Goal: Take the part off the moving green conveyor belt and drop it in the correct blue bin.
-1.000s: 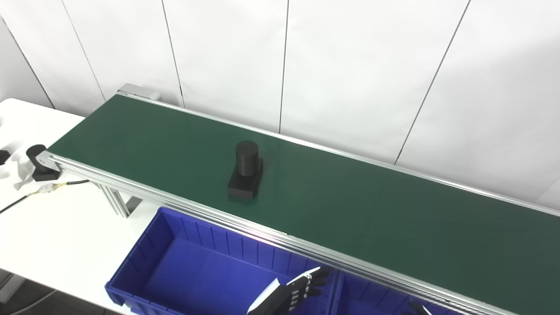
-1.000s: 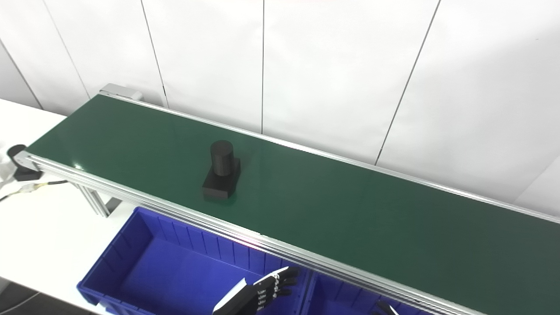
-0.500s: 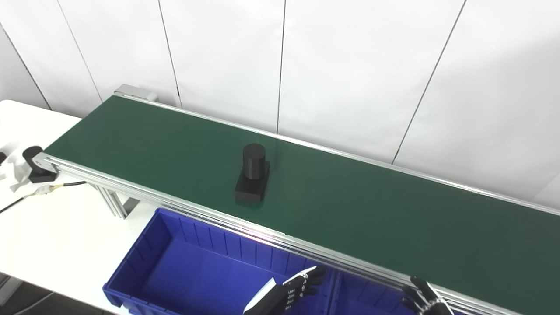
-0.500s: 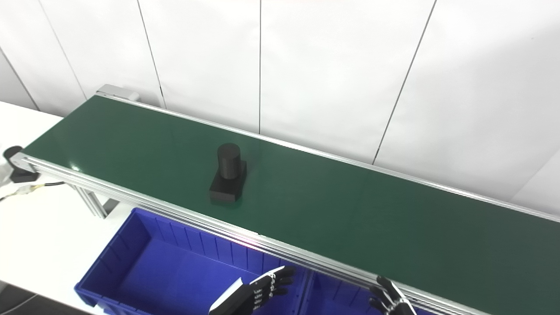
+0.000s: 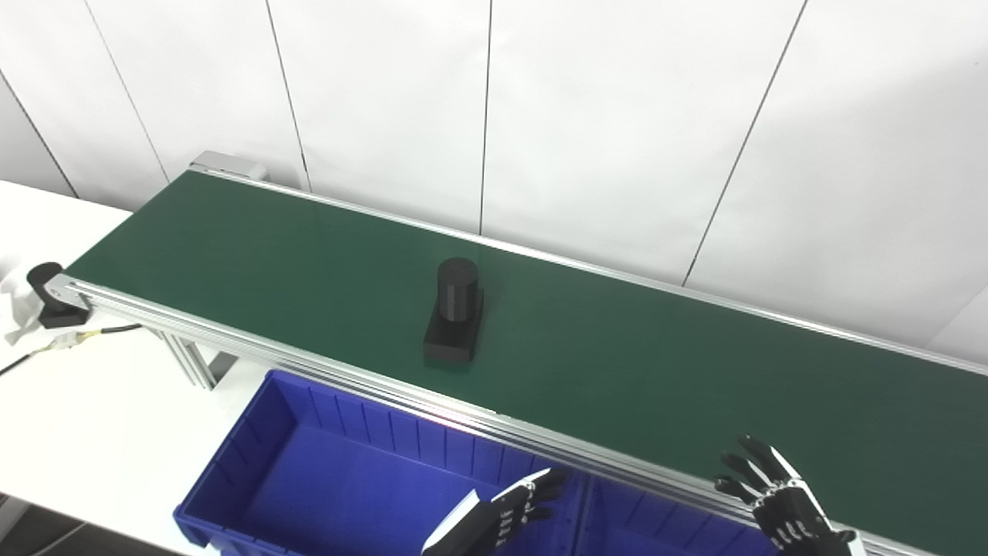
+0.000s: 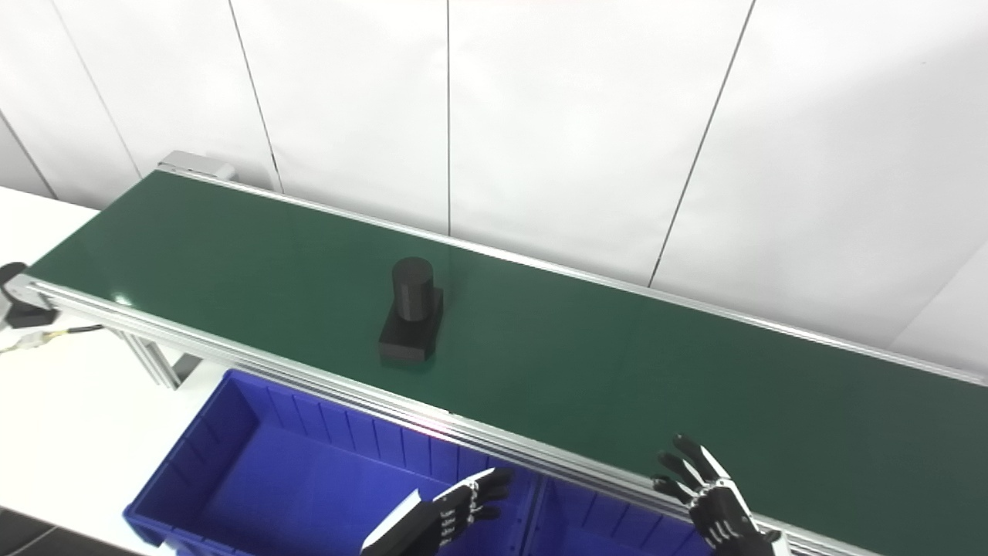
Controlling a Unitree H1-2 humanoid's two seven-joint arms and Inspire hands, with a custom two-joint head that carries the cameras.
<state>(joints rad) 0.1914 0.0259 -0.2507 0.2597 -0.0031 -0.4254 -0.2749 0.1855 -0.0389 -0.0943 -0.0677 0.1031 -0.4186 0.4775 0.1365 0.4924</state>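
Robot hand on our right (image 5: 779, 498) is hovering with fingers spread and empty at the near edge of the green conveyor belt (image 5: 656, 371). We are seeing the black part (image 5: 455, 320) standing upright, well apart to its left; our left robot hand (image 5: 509, 513), also empty, is nearer it.

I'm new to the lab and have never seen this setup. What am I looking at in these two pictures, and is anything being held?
Both pictures come from two cameras side by side on a humanoid robot's head, so they show one scene from slightly different spots. The long green strip is a conveyor belt. On it stands a black part: a cylinder upright on a flat block. Below the belt's near edge sit blue bins. The black things at the bottom are the robot's hands: the left hand hovers over the bins, the right hand is raised at the belt's near edge. Both are open and hold nothing.
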